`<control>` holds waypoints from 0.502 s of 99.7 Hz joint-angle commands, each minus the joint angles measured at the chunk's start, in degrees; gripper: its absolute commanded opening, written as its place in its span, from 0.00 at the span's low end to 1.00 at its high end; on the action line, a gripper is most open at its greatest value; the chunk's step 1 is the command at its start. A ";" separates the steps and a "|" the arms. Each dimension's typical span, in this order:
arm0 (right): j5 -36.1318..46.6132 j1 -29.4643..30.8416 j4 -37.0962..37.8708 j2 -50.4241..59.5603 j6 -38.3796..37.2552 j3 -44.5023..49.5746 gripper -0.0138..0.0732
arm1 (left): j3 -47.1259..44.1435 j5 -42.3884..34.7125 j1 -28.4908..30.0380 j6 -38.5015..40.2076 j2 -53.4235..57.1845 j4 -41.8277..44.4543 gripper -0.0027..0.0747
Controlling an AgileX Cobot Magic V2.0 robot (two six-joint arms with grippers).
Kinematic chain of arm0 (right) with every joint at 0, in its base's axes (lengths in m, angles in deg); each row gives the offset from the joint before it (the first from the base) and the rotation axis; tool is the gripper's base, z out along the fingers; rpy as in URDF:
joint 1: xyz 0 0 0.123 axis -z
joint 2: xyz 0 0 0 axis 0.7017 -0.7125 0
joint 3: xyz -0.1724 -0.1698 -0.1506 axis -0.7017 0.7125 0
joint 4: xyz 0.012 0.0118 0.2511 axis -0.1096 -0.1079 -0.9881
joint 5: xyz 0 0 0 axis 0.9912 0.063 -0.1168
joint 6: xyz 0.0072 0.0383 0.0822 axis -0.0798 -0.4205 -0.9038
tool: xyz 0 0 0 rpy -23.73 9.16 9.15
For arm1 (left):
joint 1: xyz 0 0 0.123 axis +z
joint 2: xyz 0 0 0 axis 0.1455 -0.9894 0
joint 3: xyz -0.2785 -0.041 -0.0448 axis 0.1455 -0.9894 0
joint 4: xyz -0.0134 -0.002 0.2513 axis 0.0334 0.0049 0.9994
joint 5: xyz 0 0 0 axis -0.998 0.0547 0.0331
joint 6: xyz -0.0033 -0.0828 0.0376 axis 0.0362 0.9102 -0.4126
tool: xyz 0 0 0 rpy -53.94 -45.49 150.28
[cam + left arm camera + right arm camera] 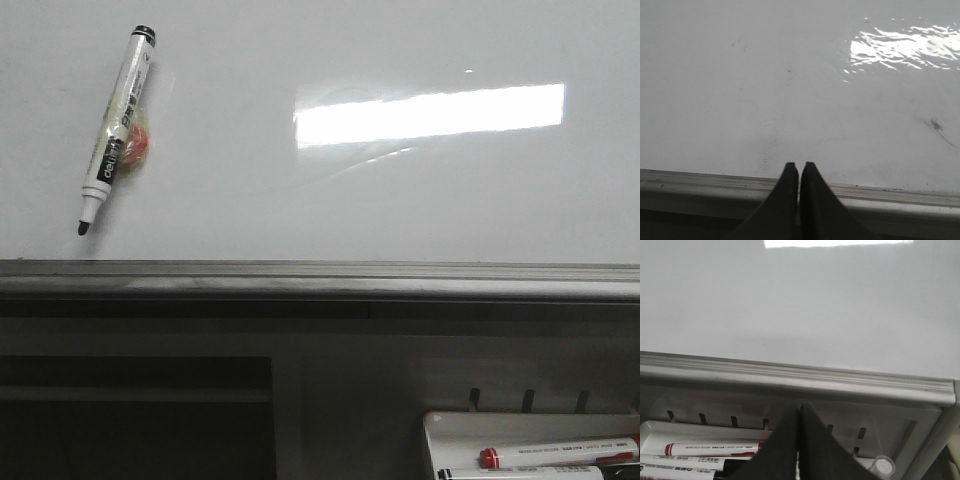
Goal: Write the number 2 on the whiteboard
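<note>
The whiteboard [400,200] fills the upper front view, glossy white with a bright rectangular reflection [430,113] and a grey bottom rail [320,280]. No number 2 shows on it in any view. A black-tipped marker [118,130] sits tilted on the board at upper left, uncapped tip down, with an orange blob behind it. My left gripper [799,164] is shut and empty, its tips over the rail [715,187] at the board's [790,75] lower edge. My right gripper [799,405] is shut and empty, below the rail [790,375] and above the marker tray [655,432]. Neither gripper shows in the front view.
A small white tray [450,430] hangs below the rail at lower right, holding a red-capped marker [560,452] and a black-capped one [520,473]. The red marker [715,448] and a clear cap [884,465] show in the right wrist view. Faint smudges [937,125] mark the board.
</note>
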 commanded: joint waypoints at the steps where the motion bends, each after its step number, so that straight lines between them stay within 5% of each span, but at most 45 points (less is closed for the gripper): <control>1: 0.71 0.28 0.00 1.15 0.09 1.44 0.08 | -0.64 -4.53 -0.31 0.27 -0.84 -0.12 0.01; 50: 0.71 0.28 0.00 1.15 0.09 1.44 0.08 | -0.64 -4.53 -1.45 0.27 -0.84 -0.12 0.01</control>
